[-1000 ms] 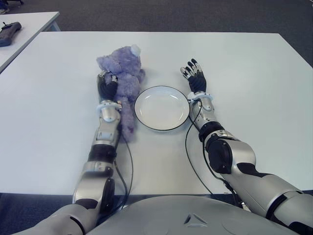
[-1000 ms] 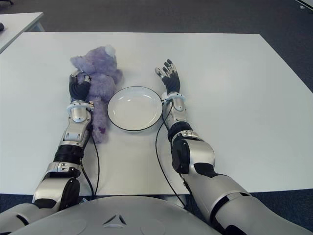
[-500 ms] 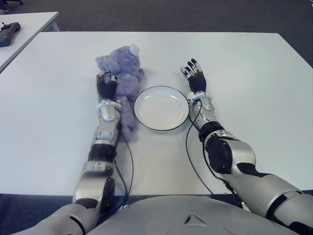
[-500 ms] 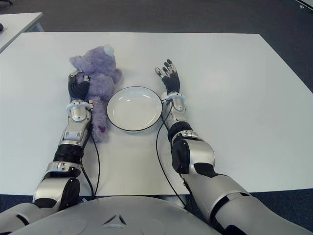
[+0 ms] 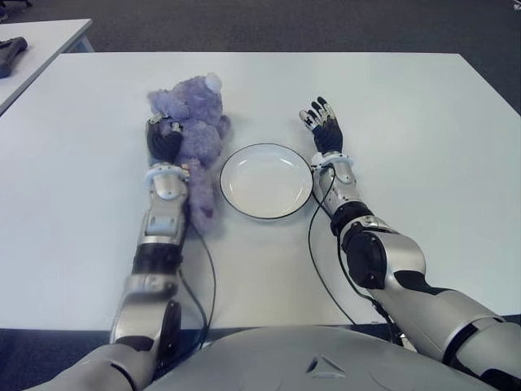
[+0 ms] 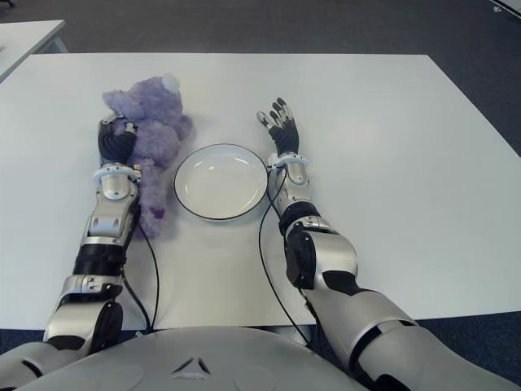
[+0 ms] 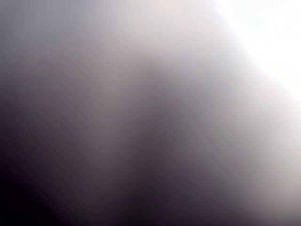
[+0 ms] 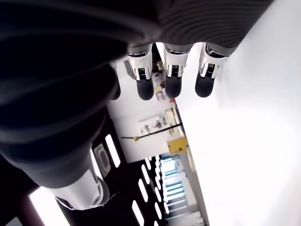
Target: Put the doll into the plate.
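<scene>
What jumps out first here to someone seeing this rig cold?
The fuzzy purple doll on the white table, left of the plate, with the left hand curled against its side. The white, dark-rimmed plate sits empty between both arms. The right hand lies on the plate's right side, fingers spread and holding nothing.

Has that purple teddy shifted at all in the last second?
Yes. The purple doll, with the left hand on it, has slid toward the robot's left, away from the plate, opening a wider gap between them. The plate stayed put.
</scene>
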